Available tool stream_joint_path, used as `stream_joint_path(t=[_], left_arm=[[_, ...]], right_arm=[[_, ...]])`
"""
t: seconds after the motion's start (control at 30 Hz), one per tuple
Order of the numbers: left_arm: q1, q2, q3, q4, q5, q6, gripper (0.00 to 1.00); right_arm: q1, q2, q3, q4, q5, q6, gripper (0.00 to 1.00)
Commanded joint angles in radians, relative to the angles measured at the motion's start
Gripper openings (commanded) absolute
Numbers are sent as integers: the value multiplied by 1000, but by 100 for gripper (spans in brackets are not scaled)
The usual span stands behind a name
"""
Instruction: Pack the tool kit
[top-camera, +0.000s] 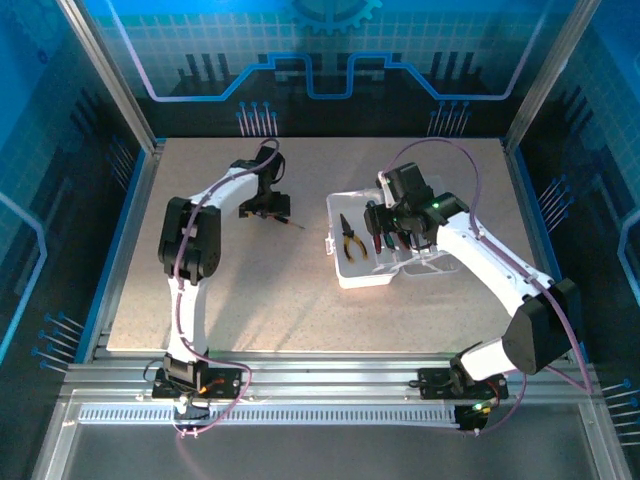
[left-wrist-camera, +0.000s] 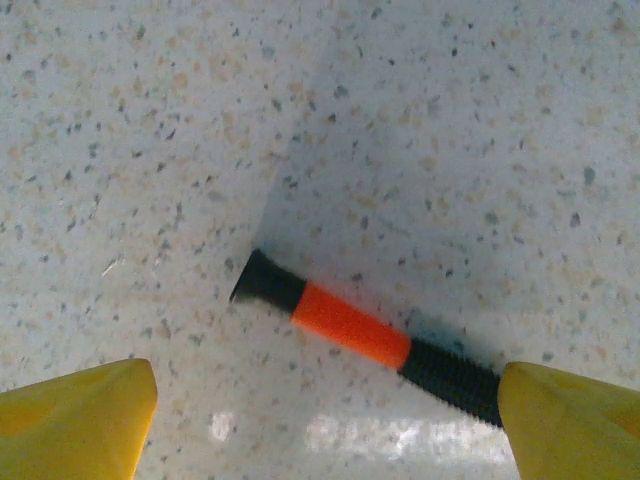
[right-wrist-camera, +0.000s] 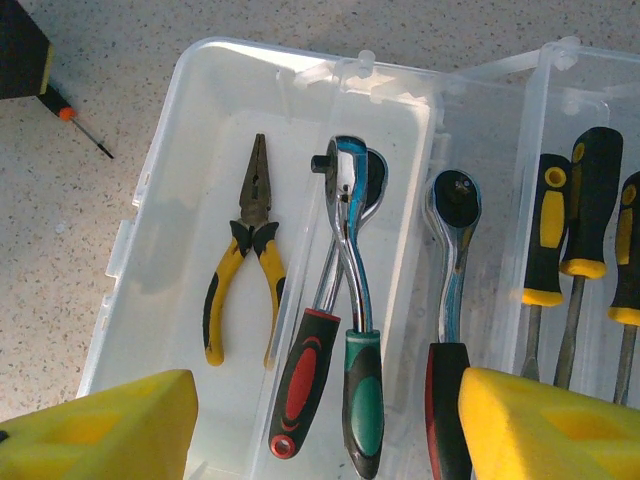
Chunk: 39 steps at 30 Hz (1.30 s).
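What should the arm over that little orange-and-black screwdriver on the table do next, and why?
Probably lower the left tool and close it on the screwdriver: it lies flat on the table between the open yellow fingers, outside the clear case where the other tools already sit.

Speckled table (left-wrist-camera: 450, 120): pale beige with grey and tan flecks. Screwdriver (left-wrist-camera: 350, 325): black handle, orange band. Case (right-wrist-camera: 180, 100): clear, colourless. Pliers (right-wrist-camera: 245, 260): yellow-and-black grips. Wrenches (right-wrist-camera: 345, 250): shiny chrome, with red-and-black and green-and-black grips. Other screwdrivers (right-wrist-camera: 592, 200): black and yellow
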Motion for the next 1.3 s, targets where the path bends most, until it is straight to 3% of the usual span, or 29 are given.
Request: stream_joint_path(t=[0.0, 0.23, 0.77, 1.27], left_arm=[[7, 56, 66, -65, -35, 1, 88], [7, 96, 92, -84, -27, -3, 78], [7, 128, 118, -95, -16, 18, 40], [5, 159, 158, -111, 3, 29, 13]], right_arm=[[10, -17, 0, -14, -15, -15, 71], [10, -22, -3, -13, -20, -20, 71], [5, -27, -4, -11, -39, -25, 71], [-4, -44, -14, -10, -51, -26, 72]])
